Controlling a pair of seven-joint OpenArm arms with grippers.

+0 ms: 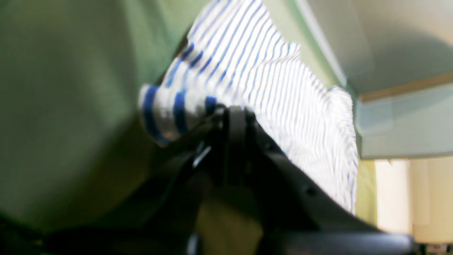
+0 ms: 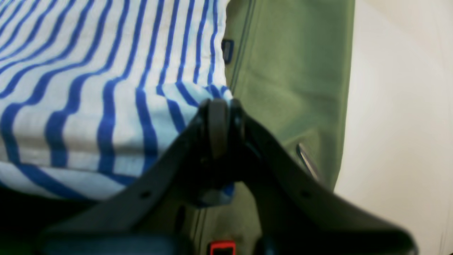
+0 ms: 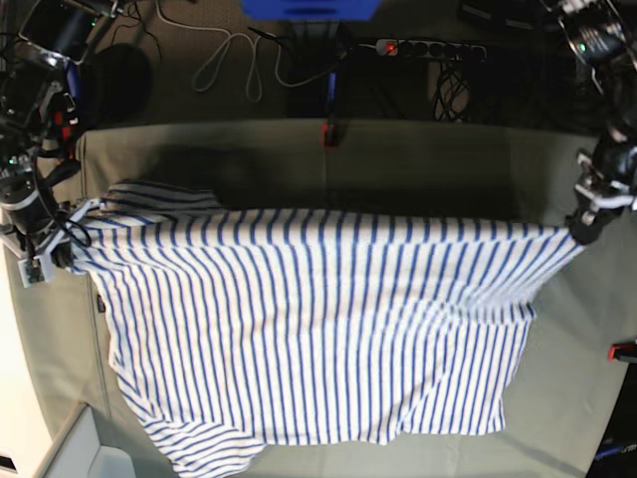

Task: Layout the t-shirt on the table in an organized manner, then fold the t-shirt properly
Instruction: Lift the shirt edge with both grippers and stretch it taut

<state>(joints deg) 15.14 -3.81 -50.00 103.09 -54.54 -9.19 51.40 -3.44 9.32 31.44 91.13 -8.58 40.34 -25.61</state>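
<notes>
1. Pale green cloth covers the table (image 3: 418,164); dark floor with cables and a power strip (image 3: 428,48) lies beyond its far edge.
2. T-shirt (image 3: 309,329): white with thin blue stripes, spread wide across the table's middle, its top edge pulled taut in a line between the two arms. Lower part lies loose, with a crumpled hem at the near left in the base view.
3. Left gripper (image 3: 585,231), at the base view's right, is pressed together on one corner of the shirt; right gripper (image 3: 62,249), at that view's left, pinches the opposite corner.
4. A small red clamp (image 3: 326,134) sits at the far table edge, another (image 3: 623,351) at the right edge. Nothing lies on the shirt.
5. Right wrist view alone shows the fabric bunched at the closed fingertips (image 2: 219,106), with stripes bent toward the pinch and a dark label (image 2: 227,50) at the shirt's edge.
6. Left wrist view is blurred; the shirt's folded corner wraps at the tips there (image 1: 233,113).
</notes>
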